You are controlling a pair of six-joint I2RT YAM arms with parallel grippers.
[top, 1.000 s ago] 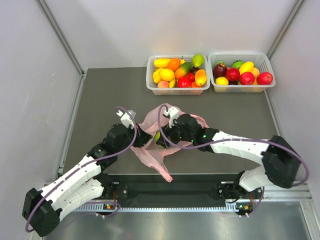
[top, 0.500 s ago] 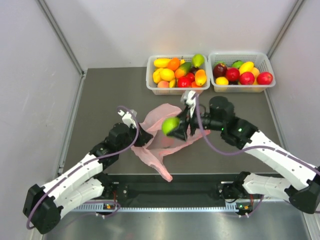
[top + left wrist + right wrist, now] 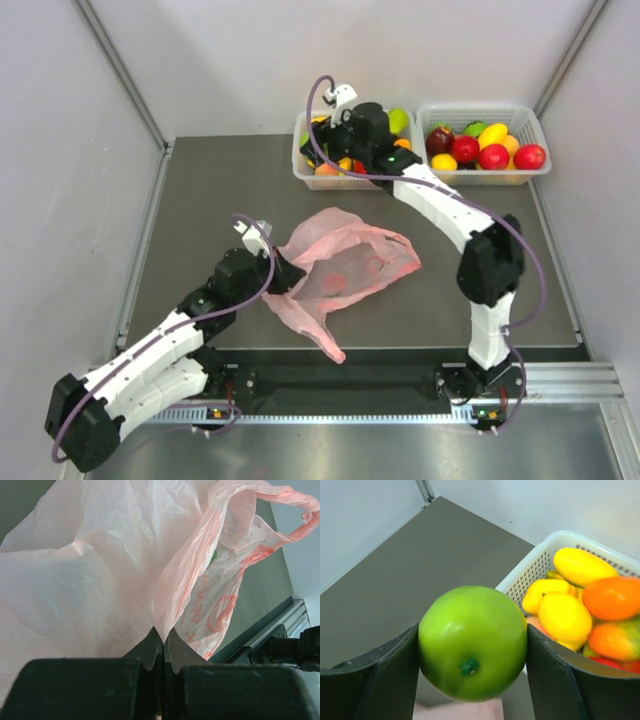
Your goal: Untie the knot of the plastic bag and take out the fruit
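Note:
The pink plastic bag (image 3: 345,262) lies crumpled and open at the table's middle. My left gripper (image 3: 290,278) is shut on a fold of its film (image 3: 161,615) at the bag's left edge. One handle loop (image 3: 280,500) hangs free, and no knot shows. My right gripper (image 3: 472,650) is shut on a round green fruit (image 3: 470,625) and holds it in the air over the near left corner of the left basket (image 3: 540,560). In the top view the right gripper (image 3: 322,140) is at that basket (image 3: 300,168), and the green fruit shows partly at its fingers.
Two white baskets stand at the back, both full of toy fruit; the second one (image 3: 540,132) is to the right of the first. Grey walls close in the left, back and right. A black rail (image 3: 400,375) runs along the near edge.
My right gripper has lifted the green fruit out of the bag and carried it back and up to the left basket. The left gripper has held the bag still.

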